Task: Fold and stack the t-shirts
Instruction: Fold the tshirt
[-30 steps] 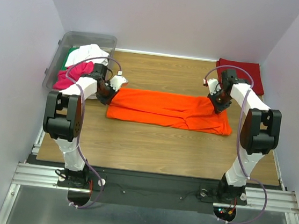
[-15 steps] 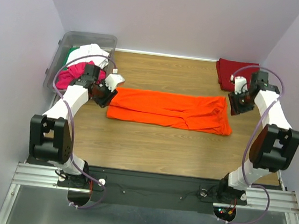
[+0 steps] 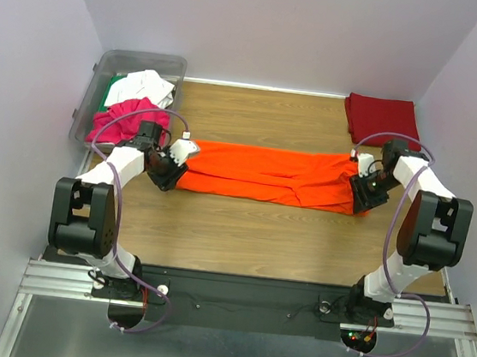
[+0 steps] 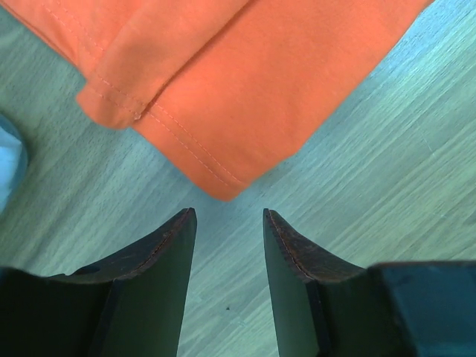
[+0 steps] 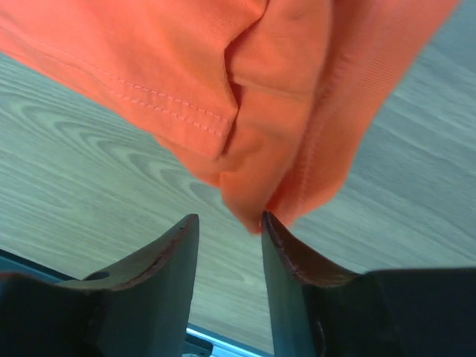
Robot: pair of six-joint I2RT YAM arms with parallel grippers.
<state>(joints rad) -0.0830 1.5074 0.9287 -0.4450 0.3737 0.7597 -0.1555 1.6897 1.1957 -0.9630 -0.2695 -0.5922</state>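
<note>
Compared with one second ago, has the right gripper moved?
Yes. In the top view the right gripper has drawn away from the dark red shirt, toward the near side, to the orange shirt's near right corner.

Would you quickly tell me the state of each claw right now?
Left claw: open, holding nothing, just short of the orange t-shirt corner.
Right claw: open, holding nothing, the same shirt's corner at its tips.

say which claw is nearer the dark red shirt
Right: the right claw sits just in front of the dark red shirt; the left claw is away at the orange shirt's left end.
</note>
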